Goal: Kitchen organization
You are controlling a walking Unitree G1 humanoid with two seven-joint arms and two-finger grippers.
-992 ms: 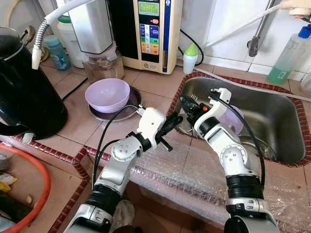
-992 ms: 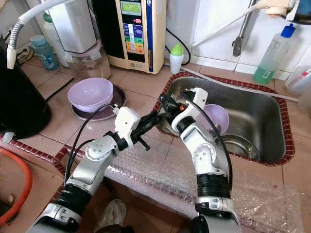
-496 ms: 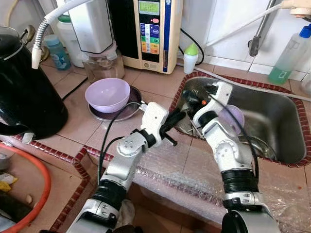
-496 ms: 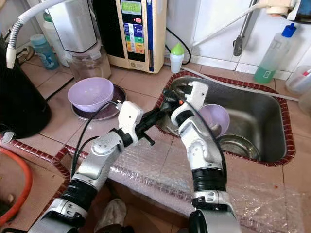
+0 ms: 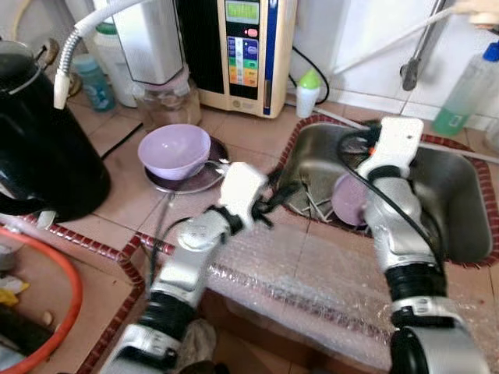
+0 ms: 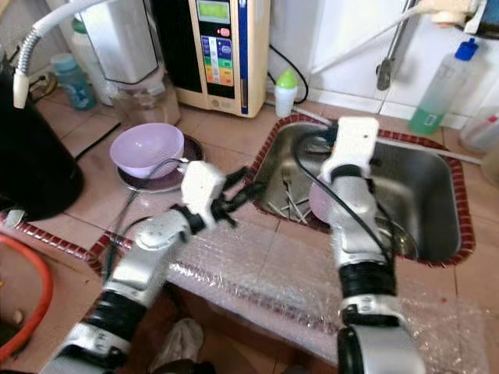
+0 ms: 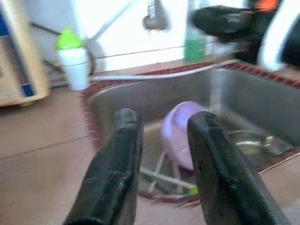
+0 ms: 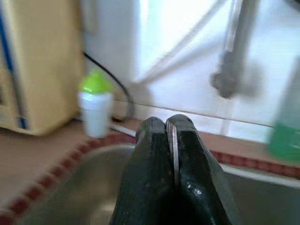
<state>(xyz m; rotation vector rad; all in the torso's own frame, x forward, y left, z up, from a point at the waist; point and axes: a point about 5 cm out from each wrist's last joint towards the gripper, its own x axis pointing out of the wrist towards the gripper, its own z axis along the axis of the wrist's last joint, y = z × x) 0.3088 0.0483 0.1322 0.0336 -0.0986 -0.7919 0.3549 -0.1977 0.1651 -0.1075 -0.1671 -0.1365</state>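
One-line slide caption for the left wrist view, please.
Open left gripper at the steel sink edge, facing a tilted lilac bowl inside.

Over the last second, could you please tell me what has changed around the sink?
The right gripper, shut, swung away from the sink's near left corner toward the back of the sink, its arm still partly covering the purple bowl lying inside. The left gripper, open, barely shifted at the sink's left rim. The purple bowl on the plate stayed put.

The sink [image 5: 460,195] is dull brushed steel; the worktop [image 5: 242,132] is matt terracotta tile, its front edge under crinkled bubble wrap [image 5: 312,280]; the lilac bowl [image 5: 174,150] looks like smooth plastic.
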